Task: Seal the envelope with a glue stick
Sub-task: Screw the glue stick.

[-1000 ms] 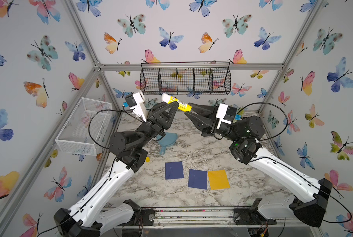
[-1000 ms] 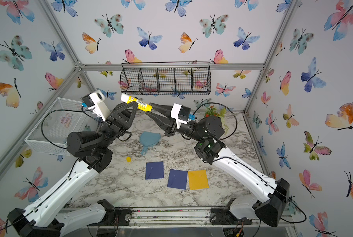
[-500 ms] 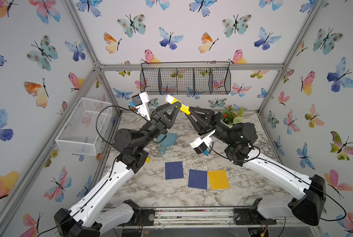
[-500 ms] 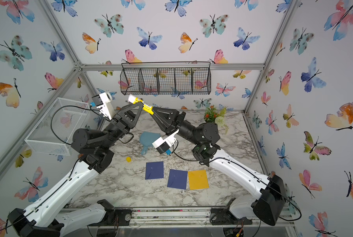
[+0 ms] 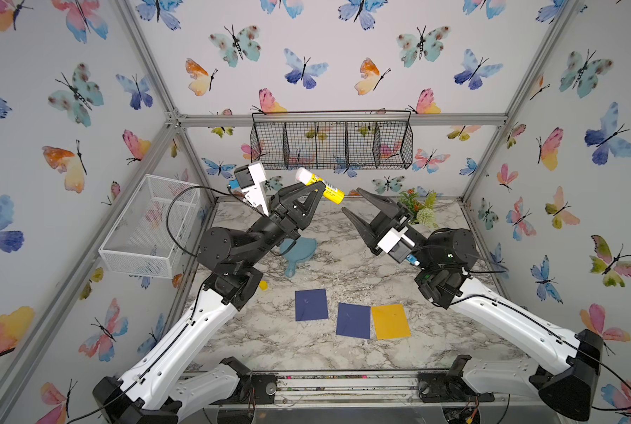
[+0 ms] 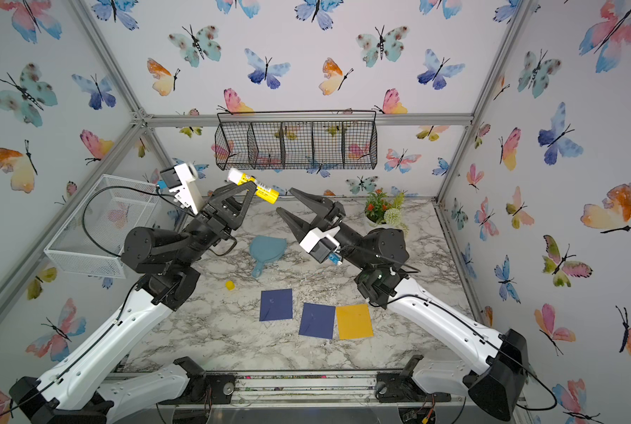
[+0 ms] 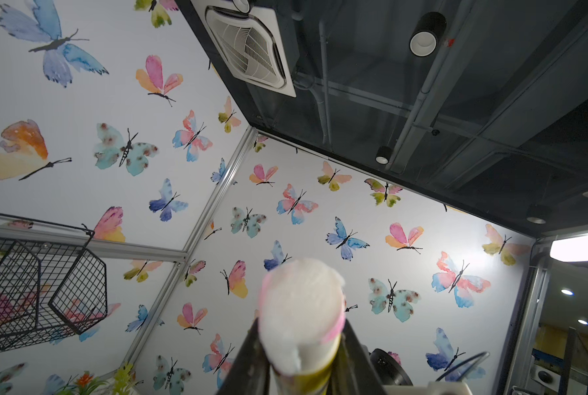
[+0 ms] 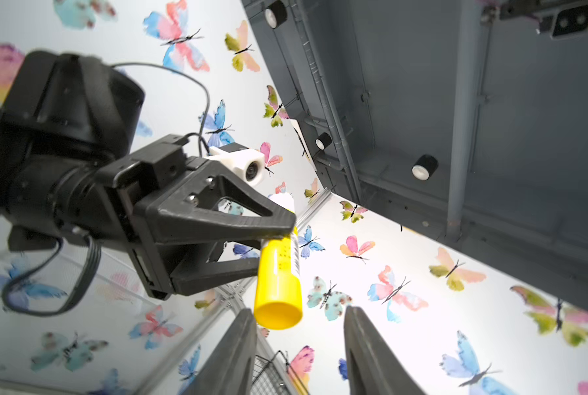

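Note:
The glue stick (image 5: 319,184) (image 6: 255,185) is a yellow tube held high above the table, its white glue end (image 7: 301,307) bared. My left gripper (image 5: 319,189) (image 6: 251,187) (image 7: 301,342) is shut on its middle. My right gripper (image 5: 350,200) (image 6: 284,199) (image 8: 299,309) is open, its fingers a little apart from the tube's yellow base (image 8: 278,284) and touching nothing. Three flat envelopes lie on the marble near the front: two navy (image 5: 311,304) (image 5: 353,320) and one yellow (image 5: 390,321).
A small yellow cap (image 5: 263,285) lies on the table under the left arm. A teal hand mirror (image 5: 299,249) lies mid-table. A white mesh bin (image 5: 148,224) hangs on the left wall, a black wire basket (image 5: 332,143) on the back wall, and a potted plant (image 5: 420,209) stands at back right.
My right gripper, shut on the tube's yellow base a second ago, rolled its wrist over, then opened and drew slightly back. The left gripper kept its hold on the glue stick.

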Controlling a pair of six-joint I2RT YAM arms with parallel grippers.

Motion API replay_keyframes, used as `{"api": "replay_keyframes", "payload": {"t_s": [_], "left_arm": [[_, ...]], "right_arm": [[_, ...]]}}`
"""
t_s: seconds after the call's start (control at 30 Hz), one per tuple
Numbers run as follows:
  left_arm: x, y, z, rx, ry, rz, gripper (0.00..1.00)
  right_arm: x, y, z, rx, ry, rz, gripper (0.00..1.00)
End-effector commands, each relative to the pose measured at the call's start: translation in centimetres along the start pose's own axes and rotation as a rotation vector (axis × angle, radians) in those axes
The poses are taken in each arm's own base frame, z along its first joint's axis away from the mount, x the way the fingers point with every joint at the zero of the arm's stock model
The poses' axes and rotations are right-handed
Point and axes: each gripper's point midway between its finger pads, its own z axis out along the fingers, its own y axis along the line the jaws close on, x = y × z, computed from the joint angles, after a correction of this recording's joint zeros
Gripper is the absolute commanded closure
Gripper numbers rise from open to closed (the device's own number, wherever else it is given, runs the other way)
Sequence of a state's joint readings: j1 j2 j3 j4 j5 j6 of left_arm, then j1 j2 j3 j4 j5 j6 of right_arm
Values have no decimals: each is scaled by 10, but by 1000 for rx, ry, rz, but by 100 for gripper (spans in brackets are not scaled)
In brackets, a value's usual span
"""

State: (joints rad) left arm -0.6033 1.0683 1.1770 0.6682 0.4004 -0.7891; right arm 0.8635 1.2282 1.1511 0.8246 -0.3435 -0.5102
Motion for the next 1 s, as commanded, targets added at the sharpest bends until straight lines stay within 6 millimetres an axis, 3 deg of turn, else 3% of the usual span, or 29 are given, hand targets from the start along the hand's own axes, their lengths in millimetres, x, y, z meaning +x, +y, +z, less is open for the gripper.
{"api": "replay_keyframes", "payload": {"t_s": [0.0, 0.1, 0.27, 0.43, 0.97], "left_arm": [[-22, -48, -4, 148, -24, 147, 100], [-23, -73, -9, 259, -15, 210, 100], [-26, -102, -19, 376, -10, 292, 100], [-29, -104, -20, 357, -15, 334, 100], [-29, -91, -15, 293, -17, 361, 100]], "right_arm": [[-7, -14, 1, 52, -3, 644, 50], [-17, -11, 6, -3, -25, 993, 46], [-63, 4, 12, -286, -158, 1254, 38], [-76, 13, 12, -427, -230, 1341, 37], [-70, 23, 26, -563, -241, 1476, 48]]}}
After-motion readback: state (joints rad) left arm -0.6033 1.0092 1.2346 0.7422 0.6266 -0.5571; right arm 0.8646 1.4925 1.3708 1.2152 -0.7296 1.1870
